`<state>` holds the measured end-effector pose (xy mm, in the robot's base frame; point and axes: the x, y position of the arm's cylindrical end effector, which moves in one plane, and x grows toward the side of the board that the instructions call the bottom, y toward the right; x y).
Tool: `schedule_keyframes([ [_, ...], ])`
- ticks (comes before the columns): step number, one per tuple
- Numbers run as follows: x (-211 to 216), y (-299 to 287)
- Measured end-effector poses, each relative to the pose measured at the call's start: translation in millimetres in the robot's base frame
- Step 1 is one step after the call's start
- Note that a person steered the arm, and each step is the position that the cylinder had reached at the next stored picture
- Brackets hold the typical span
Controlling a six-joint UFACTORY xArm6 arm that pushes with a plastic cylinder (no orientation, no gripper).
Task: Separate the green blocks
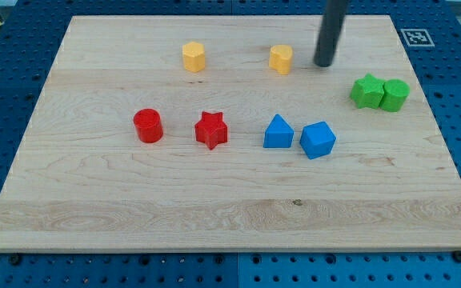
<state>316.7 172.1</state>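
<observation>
Camera view, green star block touching green cylinder block

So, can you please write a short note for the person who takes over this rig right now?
My tip rests on the board near the view's top, just right of the yellow heart-like block and up-left of the green pair; it touches no block.
The green star block and the green rounded block sit side by side, touching, at the view's right edge.
Done: nothing yet, the greens are still together.
Left: bring the tip down between or beside them and push one away.
</observation>
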Motion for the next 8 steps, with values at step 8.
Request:
schedule_keyframes([
  [8, 79.1, 69.9],
])
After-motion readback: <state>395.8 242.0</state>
